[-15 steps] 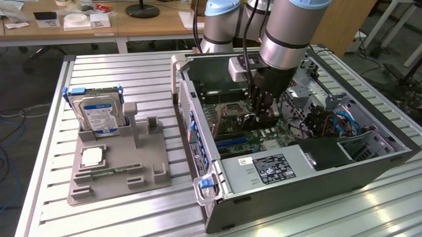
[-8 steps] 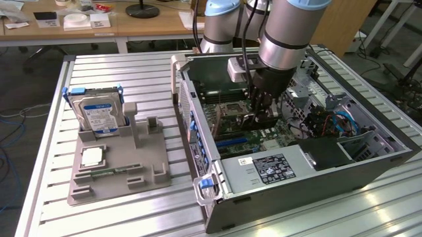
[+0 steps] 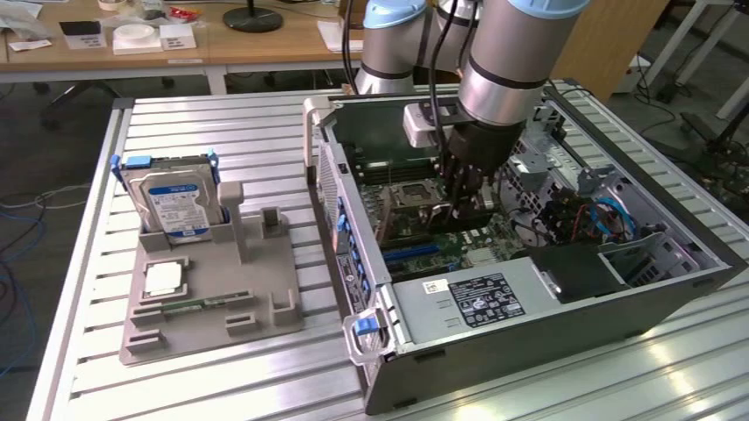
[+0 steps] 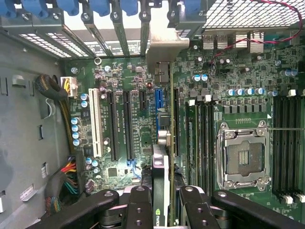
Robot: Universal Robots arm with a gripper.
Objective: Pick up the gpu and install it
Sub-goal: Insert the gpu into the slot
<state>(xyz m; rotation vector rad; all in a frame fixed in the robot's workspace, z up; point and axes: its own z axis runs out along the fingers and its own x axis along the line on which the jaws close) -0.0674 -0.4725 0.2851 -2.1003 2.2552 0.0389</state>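
The gpu [image 4: 170,143] is seen edge-on in the wrist view, a thin card running across the motherboard [image 4: 128,76] with its silvery bracket [image 4: 167,50] against the case's rear slot openings. My gripper [image 4: 164,210] is shut on it, with a black finger [image 4: 140,205] on each side of the card. It stands next to the blue expansion slot [image 4: 159,102]; I cannot tell whether it is seated. In the exterior view my gripper [image 3: 466,202] reaches down into the open computer case [image 3: 550,303], and the gpu [image 3: 443,215] shows just below the fingers.
A grey holder tray [image 3: 210,307] at the exterior view's left carries a blue-labelled hard drive [image 3: 175,206] and a slim green memory stick [image 3: 193,304]. Inside the case are the CPU socket [image 4: 240,152], memory slots [image 4: 286,143], cable bundles [image 4: 62,93] and the power supply [image 3: 480,298].
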